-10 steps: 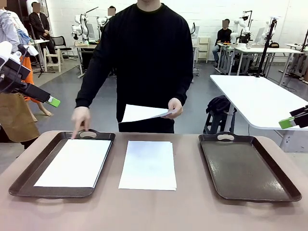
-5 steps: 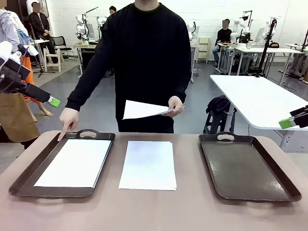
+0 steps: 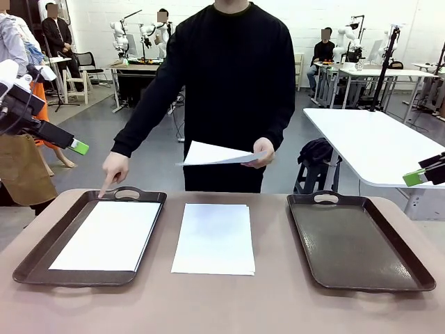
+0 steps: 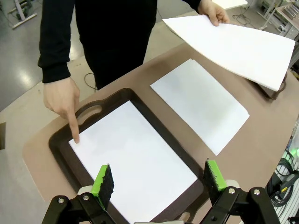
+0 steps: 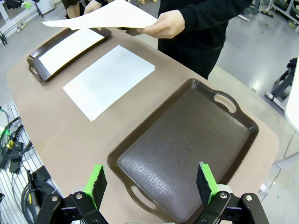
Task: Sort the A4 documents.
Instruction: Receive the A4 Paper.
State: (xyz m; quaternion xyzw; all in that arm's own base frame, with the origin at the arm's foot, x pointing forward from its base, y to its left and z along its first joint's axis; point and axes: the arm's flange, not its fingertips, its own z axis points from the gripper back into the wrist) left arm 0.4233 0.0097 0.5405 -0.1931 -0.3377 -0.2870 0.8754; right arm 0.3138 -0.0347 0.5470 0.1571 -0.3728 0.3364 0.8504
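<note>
My left end effector [image 4: 158, 177] and right end effector [image 5: 151, 183] both hang open and empty. Paper sheets [image 3: 213, 239] lie flat at the middle of the desk [image 3: 278, 299], long axis running from my near edge to the far edge; another sheet [image 3: 108, 235] lies in the tray [image 3: 42, 254] by the left edge. I judge them light, floppy and slick, best pinched at a short edge.

pointing hand [image 3: 115, 169] | moved right | now touching sheet [image 3: 104, 235] in left tray [image 3: 152, 233]
</note>
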